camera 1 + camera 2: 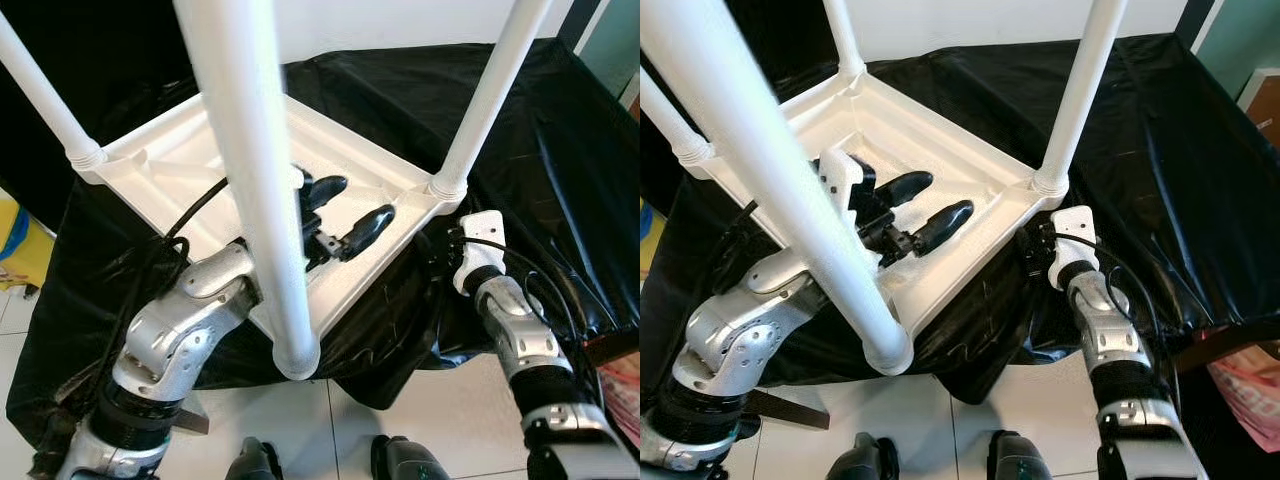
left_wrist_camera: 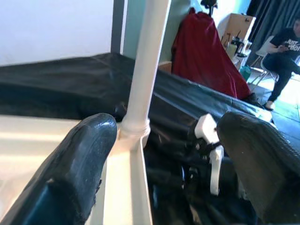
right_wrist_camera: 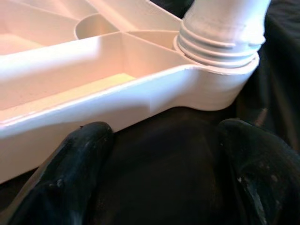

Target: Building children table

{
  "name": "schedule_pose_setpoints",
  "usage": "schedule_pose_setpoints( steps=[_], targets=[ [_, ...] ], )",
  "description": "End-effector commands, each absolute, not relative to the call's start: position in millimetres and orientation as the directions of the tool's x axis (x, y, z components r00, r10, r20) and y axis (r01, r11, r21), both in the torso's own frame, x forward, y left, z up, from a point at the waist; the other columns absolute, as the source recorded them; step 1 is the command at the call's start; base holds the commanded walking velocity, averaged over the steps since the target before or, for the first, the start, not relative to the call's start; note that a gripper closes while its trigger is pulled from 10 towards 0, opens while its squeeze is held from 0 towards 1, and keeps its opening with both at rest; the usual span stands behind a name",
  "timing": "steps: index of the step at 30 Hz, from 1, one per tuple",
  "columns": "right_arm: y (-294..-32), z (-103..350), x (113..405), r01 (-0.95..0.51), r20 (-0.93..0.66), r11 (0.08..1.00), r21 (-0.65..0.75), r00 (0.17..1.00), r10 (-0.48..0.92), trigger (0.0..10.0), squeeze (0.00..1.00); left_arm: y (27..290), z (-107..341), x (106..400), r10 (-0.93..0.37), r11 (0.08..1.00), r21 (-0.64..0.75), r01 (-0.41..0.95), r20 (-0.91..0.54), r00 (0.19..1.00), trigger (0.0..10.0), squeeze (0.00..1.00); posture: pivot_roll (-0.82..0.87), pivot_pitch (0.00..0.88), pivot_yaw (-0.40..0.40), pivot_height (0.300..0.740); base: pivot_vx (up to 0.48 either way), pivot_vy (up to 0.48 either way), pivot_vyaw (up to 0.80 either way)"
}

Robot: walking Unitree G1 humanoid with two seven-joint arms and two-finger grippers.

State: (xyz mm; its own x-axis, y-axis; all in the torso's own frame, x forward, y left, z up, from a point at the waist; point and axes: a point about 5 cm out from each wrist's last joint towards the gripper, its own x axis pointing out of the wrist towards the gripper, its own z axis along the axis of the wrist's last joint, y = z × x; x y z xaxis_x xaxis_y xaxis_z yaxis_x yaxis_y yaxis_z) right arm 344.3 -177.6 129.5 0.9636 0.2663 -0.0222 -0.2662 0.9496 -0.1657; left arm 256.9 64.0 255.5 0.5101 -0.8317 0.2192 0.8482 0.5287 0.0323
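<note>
White table (image 1: 180, 165): smooth, slightly glossy plastic. Black sheet (image 1: 560, 150): shiny, wrinkled plastic film. Floor (image 1: 300, 430): glossy tile.

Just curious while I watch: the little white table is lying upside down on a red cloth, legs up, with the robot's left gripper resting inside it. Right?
Nearly. The cloth under the table is black, not red, as the left eye view shows. The table is upside down, legs up, and the left gripper is inside it.

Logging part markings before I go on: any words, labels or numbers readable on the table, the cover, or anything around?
None readable.
White table and its legs: plain, no markings.
Black cover: no print.
Person's dark shirt: pale lettering, too blurred to read.
Printed packet at floor edge: pattern, no legible text.
</note>
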Motion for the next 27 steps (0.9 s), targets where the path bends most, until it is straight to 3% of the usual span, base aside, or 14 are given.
schedule_pose_setpoints(
  steps=[1, 17, 22, 27],
  targets=[
    [-149.7, 131.1, 346.4, -0.409, -0.008, 0.898, -0.164, 0.911, 0.413, 10.0, 0.00, 54.2, 257.4, 250.3, -0.850, 0.497, 0.035, 0.867, 0.219, 0.478, 10.0, 0.00, 0.00, 0.184, 0.038, 0.740, 0.000, 0.000, 0.00],
    [-142.5, 141.4, 363.6, -0.458, 0.007, 0.876, -0.150, 0.886, 0.464, 10.0, 0.00, 26.9, 266.7, 253.5, -0.834, 0.503, 0.011, 0.864, 0.268, 0.482, 10.0, 0.00, 0.00, 0.192, 0.053, 0.740, 0.000, 0.000, 0.00],
    [-164.5, 134.9, 360.1, -0.343, 0.004, 0.920, -0.188, 0.937, 0.350, 10.0, 0.00, 30.4, 267.2, 260.0, -0.816, 0.537, 0.017, 0.844, 0.266, 0.514, 10.0, 0.00, -0.01, 0.189, 0.061, 0.740, 0.000, 0.000, 0.00],
    [-193.2, 136.8, 356.3, -0.159, 0.052, 0.965, -0.208, 0.983, 0.174, 10.0, 0.00, 58.2, 257.9, 272.7, -0.793, 0.597, 0.076, 0.799, 0.207, 0.573, 10.0, 0.00, -0.01, 0.187, 0.058, 0.740, 0.000, 0.000, 0.00]
  ],
)
